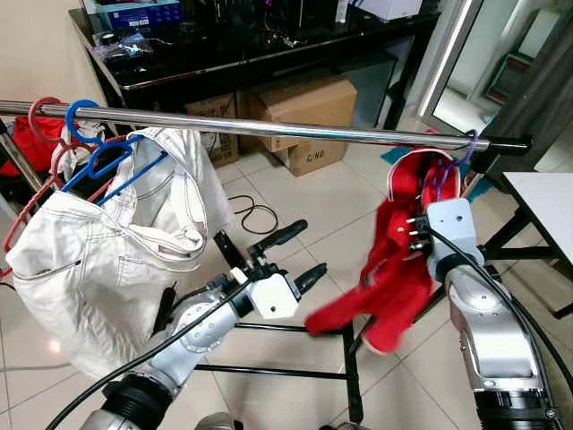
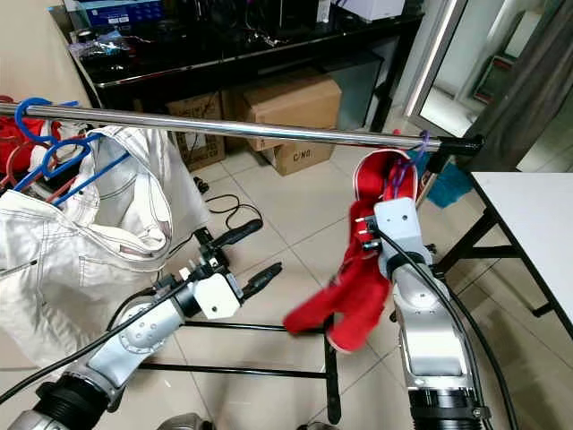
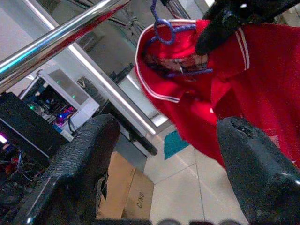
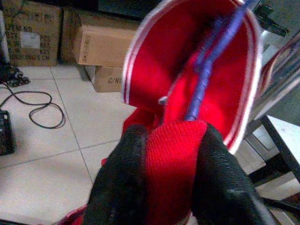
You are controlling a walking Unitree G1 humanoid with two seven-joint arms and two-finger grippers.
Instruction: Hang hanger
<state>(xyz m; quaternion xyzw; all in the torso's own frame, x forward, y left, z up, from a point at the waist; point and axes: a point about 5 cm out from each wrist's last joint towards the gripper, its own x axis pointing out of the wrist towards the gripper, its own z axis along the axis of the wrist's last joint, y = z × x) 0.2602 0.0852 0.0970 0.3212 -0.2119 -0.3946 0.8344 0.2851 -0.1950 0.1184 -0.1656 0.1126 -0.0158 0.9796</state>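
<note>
A purple hanger [image 1: 445, 166] carrying a red garment [image 1: 394, 260] hooks over the steel rail [image 1: 295, 133] near its 3 o'clock end. The right pincer [image 4: 171, 173], seen from its wrist, is closed on a fold of red cloth just below the hanger's neck. The left pincer [image 1: 291, 255] gapes wide at 7 o'clock, apart from the garment. White jeans [image 1: 98, 260] hang from a blue hanger [image 1: 107, 152] at 9 o'clock.

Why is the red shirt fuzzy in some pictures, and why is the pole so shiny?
Left eye view: the red shirt has a smeared lower edge, while the metal rail shines with white glare. Left wrist view: the left gripper looms blurry up close. Right wrist view: the right gripper is soft too.
</note>
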